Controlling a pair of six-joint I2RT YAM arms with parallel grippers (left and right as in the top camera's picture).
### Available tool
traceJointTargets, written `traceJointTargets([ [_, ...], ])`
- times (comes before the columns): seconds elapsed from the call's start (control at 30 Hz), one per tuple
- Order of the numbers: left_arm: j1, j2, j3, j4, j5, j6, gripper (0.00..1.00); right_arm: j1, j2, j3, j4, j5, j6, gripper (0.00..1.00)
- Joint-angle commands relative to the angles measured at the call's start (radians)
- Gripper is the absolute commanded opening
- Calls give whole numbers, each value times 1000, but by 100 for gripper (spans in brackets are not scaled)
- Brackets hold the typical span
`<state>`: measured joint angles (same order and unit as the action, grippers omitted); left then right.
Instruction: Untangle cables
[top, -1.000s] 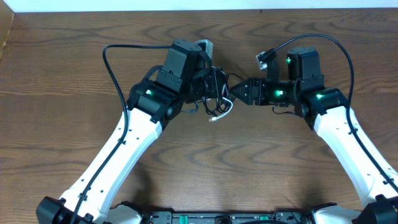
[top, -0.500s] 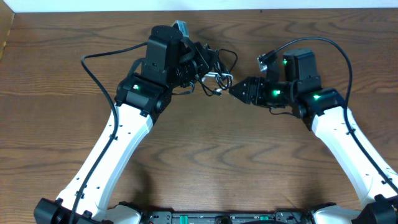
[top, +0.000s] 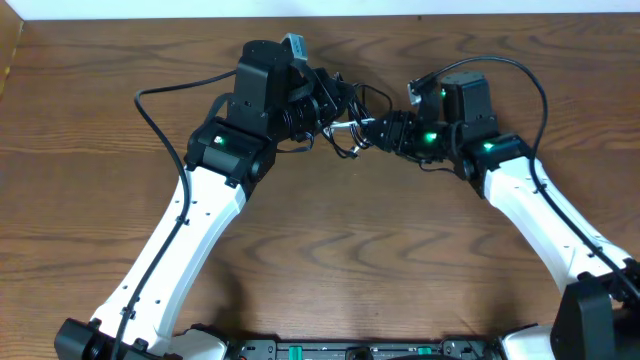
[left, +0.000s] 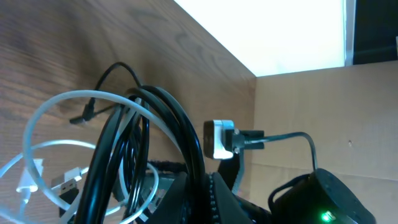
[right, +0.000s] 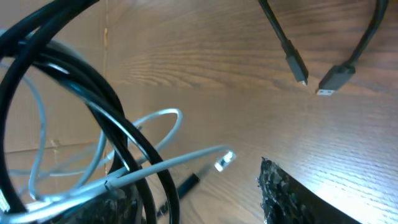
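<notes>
The left claw (top: 325, 105) is pinching the tangled cables (top: 352, 128) over the tabletop's (top: 330, 250) far middle, while the right claw (top: 385, 130) is hovering spread around a white cord (right: 193, 157), which it is probably going to need to grip and draw sideways.

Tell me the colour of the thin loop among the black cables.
White cable, best in left wrist view.

No legible text, label, brand, number or sign appears in any view.
</notes>
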<state>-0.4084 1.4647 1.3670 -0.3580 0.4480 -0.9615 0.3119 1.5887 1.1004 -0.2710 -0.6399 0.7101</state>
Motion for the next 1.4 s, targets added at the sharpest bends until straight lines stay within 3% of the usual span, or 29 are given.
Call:
traceJointTargets([
  [0.0,-2,0,6,17,37,-11,7,32,49,-1,37,-6,48,55],
  [0.13,2,0,6,57,39,-24,8,43,102,-1,38,14,48,52],
  [0.23,49,-12,6,103,40,-16,8,23,134,-1,-78,117,-16,48],
  [0.4,217,-46,7,113,98,16,8,-85,139,-1,-365,397,-117,33],
  [0.53,372,-51,6,108,231,68,7,-198,139,-1,-443,420,-286,24],
  [0.7,479,-50,6,-2,275,176,7,-281,138,-1,-474,410,-390,18],
  [0.83,486,-47,6,-113,278,303,7,-307,133,-1,-479,393,-428,15],
  [1.03,445,-47,6,-186,328,473,8,-335,111,0,-468,352,-434,17],
  [1.13,415,-47,6,-146,376,505,7,-335,88,3,-441,193,-529,21],
  [1.27,367,-47,6,13,500,516,8,-335,25,5,-398,-97,-686,33],
  [1.37,294,-47,6,252,632,467,7,-335,-97,6,-350,-209,-715,44],
])
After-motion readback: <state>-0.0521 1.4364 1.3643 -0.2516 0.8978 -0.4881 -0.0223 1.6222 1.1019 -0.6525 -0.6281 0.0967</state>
